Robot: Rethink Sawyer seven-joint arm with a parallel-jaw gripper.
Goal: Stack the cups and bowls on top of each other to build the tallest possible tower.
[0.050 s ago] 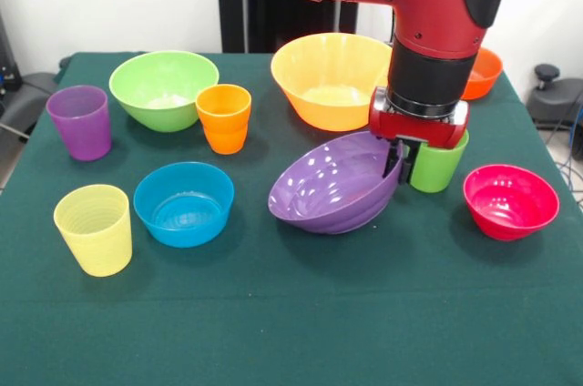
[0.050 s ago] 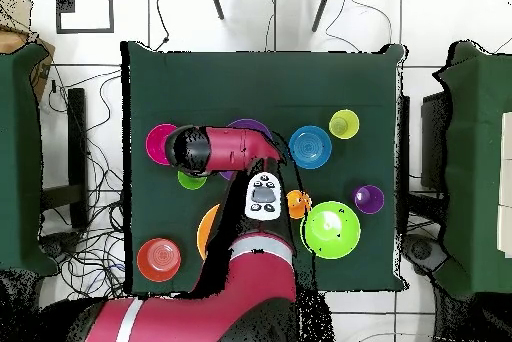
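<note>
Yellow cup [image 1: 93,228]: nearest, left on the green tabletop [image 1: 301,331], upright.
Blue bowl [image 1: 184,203]: just right of the yellow cup, upright.
Purple bowl [image 1: 333,183]: centre, tilted on its side, mouth turned left and up.
Pincer [image 1: 397,159]: closed on the purple bowl's right rim, one finger inside, one outside.
Pink-red bowl [image 1: 510,201]: right, apart from the rest.
Green cup [image 1: 437,166]: just behind the pincer, partly hidden.
Purple cup [image 1: 80,122]: left, farther back.
Orange cup [image 1: 224,118]: touching or just before the light green bowl [image 1: 163,88].
Orange-yellow bowl [image 1: 330,78]: far centre, empty.
Orange-red bowl [image 1: 481,73]: far right, mostly behind the arm [image 1: 428,13].
Tower: none stacked.
</note>
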